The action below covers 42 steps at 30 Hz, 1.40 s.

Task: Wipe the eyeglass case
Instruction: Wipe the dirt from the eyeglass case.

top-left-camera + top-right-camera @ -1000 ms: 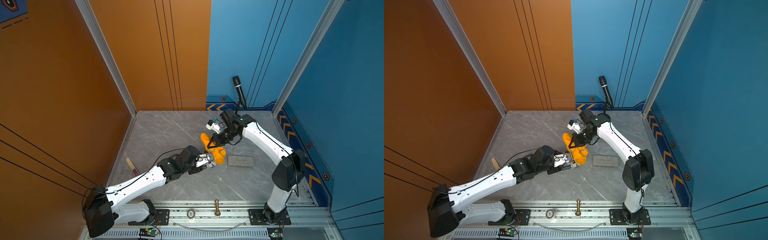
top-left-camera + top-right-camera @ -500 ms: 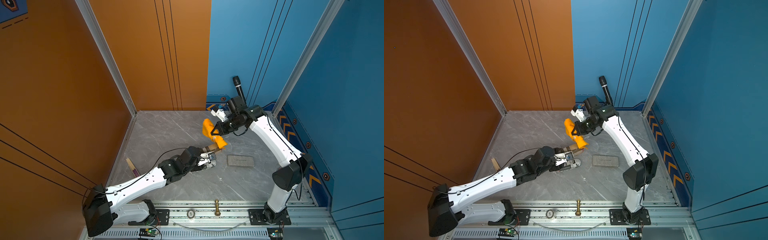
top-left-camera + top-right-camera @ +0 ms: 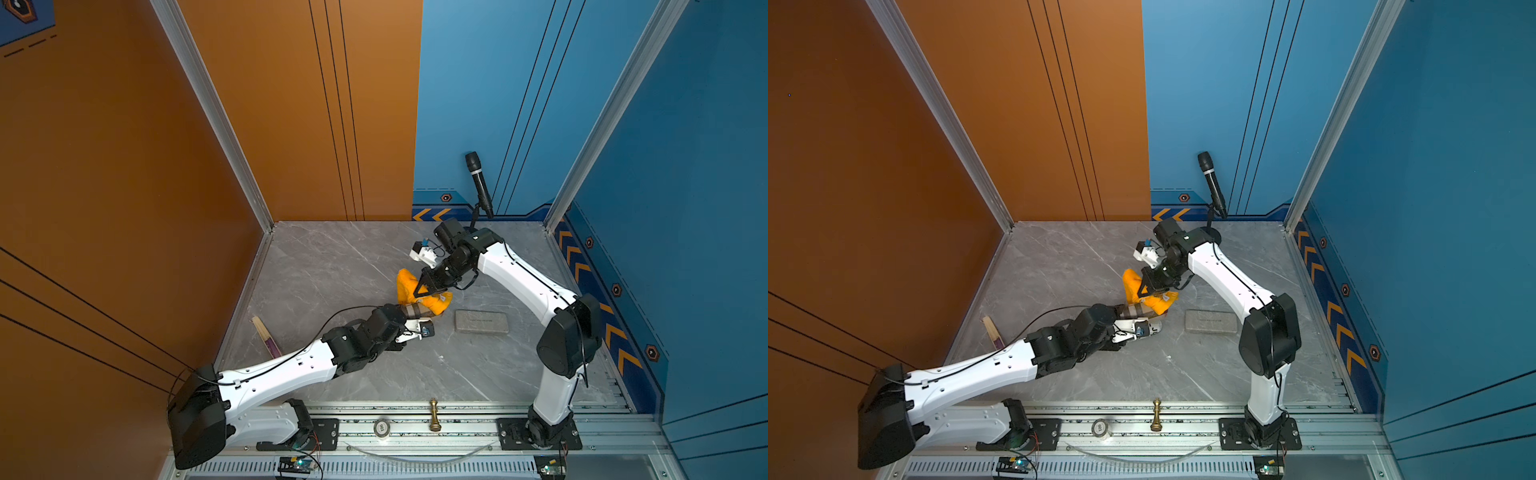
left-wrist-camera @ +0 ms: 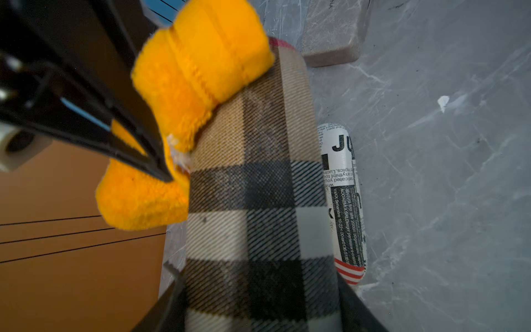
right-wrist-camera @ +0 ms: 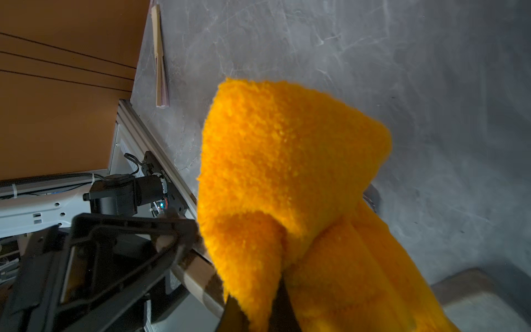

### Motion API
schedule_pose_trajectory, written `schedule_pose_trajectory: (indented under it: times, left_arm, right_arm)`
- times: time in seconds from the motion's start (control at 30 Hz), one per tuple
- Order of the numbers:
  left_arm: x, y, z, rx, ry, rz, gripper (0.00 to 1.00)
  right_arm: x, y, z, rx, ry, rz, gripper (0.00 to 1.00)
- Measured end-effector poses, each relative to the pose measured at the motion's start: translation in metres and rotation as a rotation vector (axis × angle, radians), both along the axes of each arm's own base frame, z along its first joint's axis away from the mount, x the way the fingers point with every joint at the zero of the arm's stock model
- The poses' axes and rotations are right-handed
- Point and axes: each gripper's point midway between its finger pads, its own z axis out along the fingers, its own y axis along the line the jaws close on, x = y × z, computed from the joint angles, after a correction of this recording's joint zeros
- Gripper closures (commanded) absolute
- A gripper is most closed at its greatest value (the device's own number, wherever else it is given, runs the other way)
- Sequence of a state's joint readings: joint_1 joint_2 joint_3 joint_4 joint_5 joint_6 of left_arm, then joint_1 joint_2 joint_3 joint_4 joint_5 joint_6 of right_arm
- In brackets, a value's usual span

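Left wrist view: the left gripper (image 4: 258,283) is clamped on the near end of the eyeglass case (image 4: 258,201), one finger on each long side. The case runs straight out beyond the fingertips, and its far end is free. At that far end the right gripper (image 4: 161,169) is closed on a fold of the orange cloth (image 4: 201,57) and presses the cloth against the case's upper side.

The case appears to be a stiff, rounded shell under checked woven fabric. It is probably light, and the weave should give the fingers some purchase. Because it is rounded, it may twist in the jaws if the wiping stroke pushes sideways. An end grip suits it, since most of its length is left bare for the cloth. The cloth is soft and limp and hangs in folds below the pinch.

Just beside the case, on its lower side, a printed tube (image 4: 344,195) lies on the table (image 4: 445,172). Past the case's tip is a grey block (image 4: 333,34).

In a top view, both grippers meet over the middle of the grey marbled table, and the case appears lifted clear of it. A folded fan (image 3: 266,336) lies well to the left of the left gripper, near the orange wall. A microphone (image 3: 478,183) stands behind the right arm, against the blue wall. A chess piece (image 3: 434,415) stands on the front rail.
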State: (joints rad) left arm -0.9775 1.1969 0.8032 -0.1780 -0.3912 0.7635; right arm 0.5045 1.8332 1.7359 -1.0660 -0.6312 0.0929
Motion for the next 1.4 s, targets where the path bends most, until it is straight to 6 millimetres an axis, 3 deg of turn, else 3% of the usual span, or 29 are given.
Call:
schedule_pose_trajectory:
  times: [0.07,0.13,0.33,0.43,0.53,0.7,0.77,0.87,1.0,1.13,1.3,1.4]
  left_arm:
    - [0.001,0.000,0.004,-0.010,-0.012,0.005,0.65]
    - [0.002,0.001,0.007,-0.015,-0.020,0.011,0.65]
    - [0.006,0.004,0.009,-0.012,-0.034,0.033,0.65]
    - [0.006,0.005,0.009,-0.013,-0.035,0.036,0.65]
    - [0.007,0.006,0.009,-0.015,-0.032,0.036,0.65]
    - [0.017,0.019,0.014,-0.057,-0.016,0.095,0.64]
    - [0.028,0.031,0.026,-0.128,-0.001,0.165,0.64]
    - [0.042,0.041,0.050,-0.274,0.047,0.253,0.65]
    - [0.050,0.040,0.074,-0.543,0.218,0.295,0.64]
    - [0.043,0.025,0.078,-0.741,0.442,0.259,0.64]
    - [0.014,-0.002,0.077,-0.865,0.732,0.154,0.63]
    - [0.009,-0.004,0.076,-0.896,0.815,0.159,0.63]
  right_arm:
    - [0.007,-0.015,0.005,-0.004,-0.007,-0.039,1.00]
    - [0.007,-0.017,0.010,-0.002,-0.016,-0.038,1.00]
    - [-0.017,0.032,0.029,0.059,-0.043,0.103,1.00]
    - [-0.027,0.038,0.033,0.092,-0.032,0.138,1.00]
    - [-0.028,0.019,0.031,0.114,-0.014,0.111,1.00]
    - [-0.035,-0.039,0.036,0.103,-0.018,-0.011,1.00]
    - [-0.041,-0.056,0.043,0.081,-0.058,-0.048,1.00]
    - [-0.057,-0.061,0.059,0.086,-0.144,-0.052,1.00]
    - [-0.078,-0.049,0.079,0.145,-0.316,-0.033,1.00]
    - [-0.091,-0.026,0.090,0.225,-0.456,0.002,1.00]
    - [-0.073,-0.003,0.097,0.267,-0.536,-0.004,1.00]
    - [-0.057,0.001,0.090,0.233,-0.532,-0.026,1.00]
